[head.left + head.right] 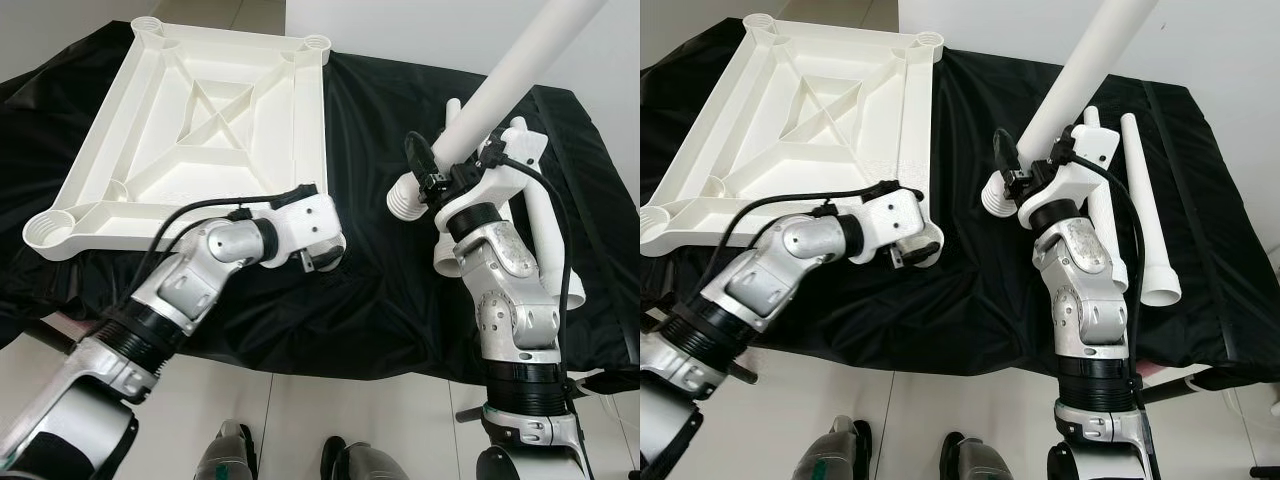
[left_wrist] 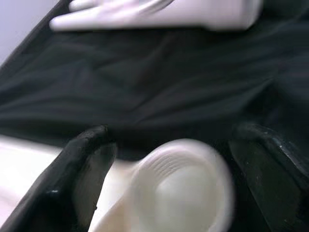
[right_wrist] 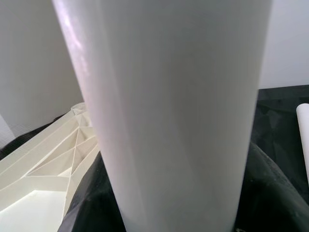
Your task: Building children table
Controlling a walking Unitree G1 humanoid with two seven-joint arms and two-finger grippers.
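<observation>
Right eye view: one tabletop (image 1: 790, 120); three legs (image 1: 1140, 210).

A surface draped in black cloth (image 1: 970, 270) carries an upturned white tabletop (image 1: 800, 130) at ten o'clock and loose white legs (image 1: 1145, 210) at three o'clock.

Bare black cloth (image 1: 370, 130) lies open between the tabletop (image 1: 200, 130) and my raised leg (image 1: 500, 85). Two spare legs (image 1: 1140, 200) crowd my right side.

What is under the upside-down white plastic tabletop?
The white ribbed plastic tabletop lies on a black cloth that drapes over the support; whatever holds the cloth up is covered and cannot be seen.
</observation>
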